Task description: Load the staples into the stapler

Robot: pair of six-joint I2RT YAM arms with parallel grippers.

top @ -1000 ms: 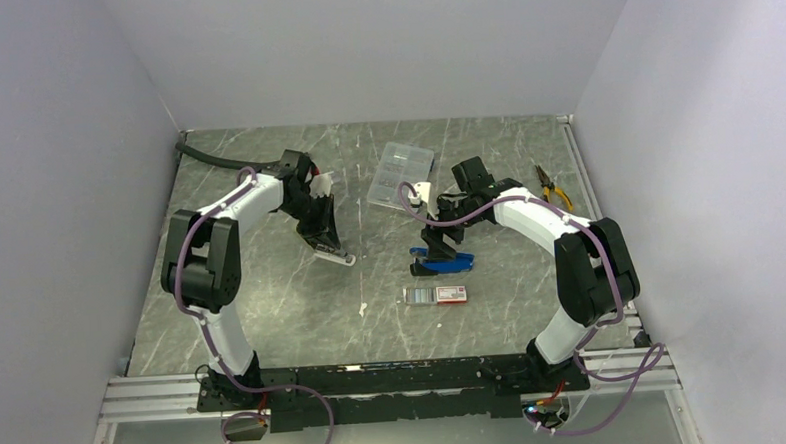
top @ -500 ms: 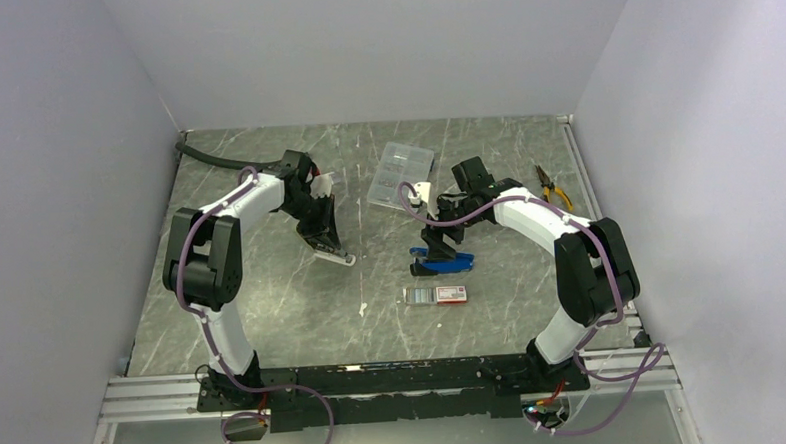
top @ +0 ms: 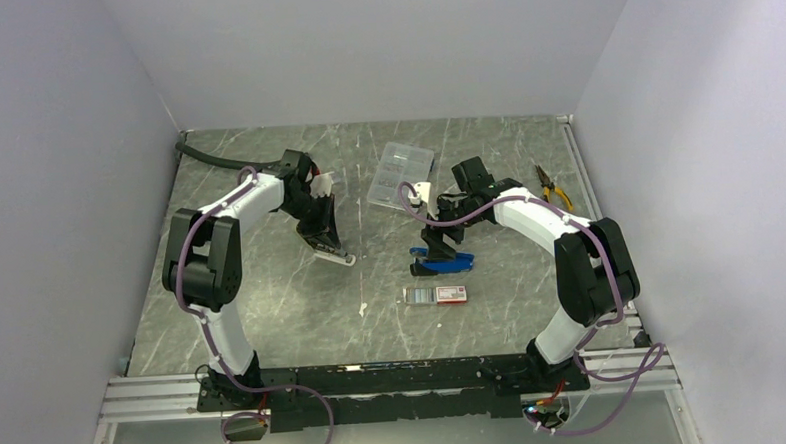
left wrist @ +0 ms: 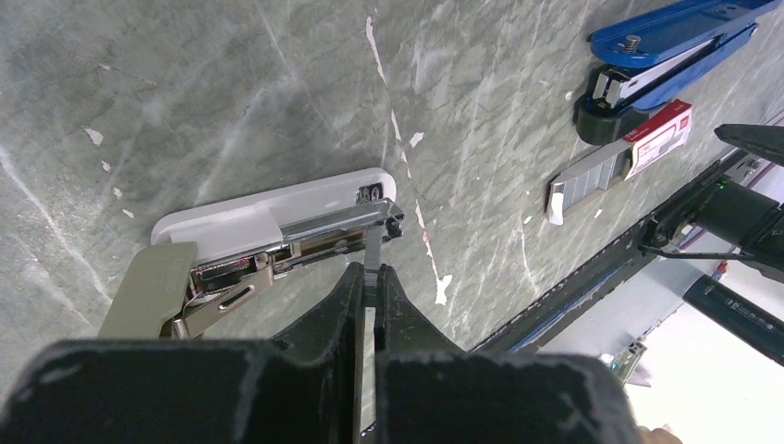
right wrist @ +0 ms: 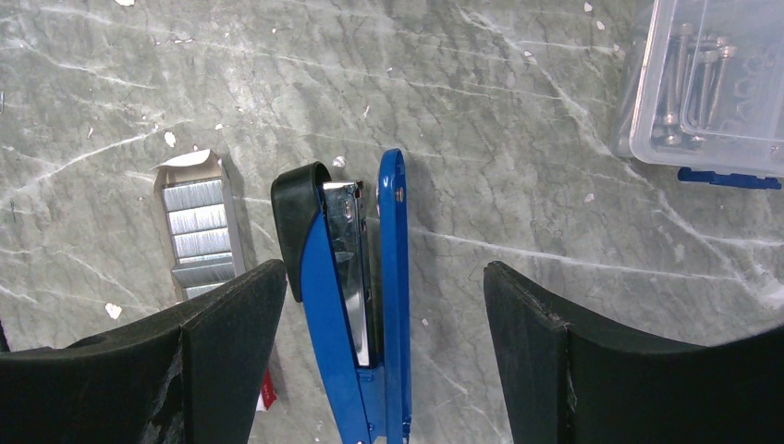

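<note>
Staples point(left wrist: 370, 242) pinched in left claw point(left wrist: 372, 270) at white stapler point(left wrist: 268, 205)'s edge | right claw point(right wrist: 381, 273) wide, astride blue stapler point(right wrist: 314, 268)

Fixed overhead camera, high behind both arm bases, looks down and forward across the whole table point(top: 273, 317) from far off. Left wrist camera peers steeply down, very close to a white stapler point(left wrist: 277, 208); a blue stapler point(left wrist: 666, 42) and boxed staples point(left wrist: 592, 171) sit at its upper right. Right wrist camera hangs close, directly above those same two (overhead shows all three, small, mid-table).
</note>
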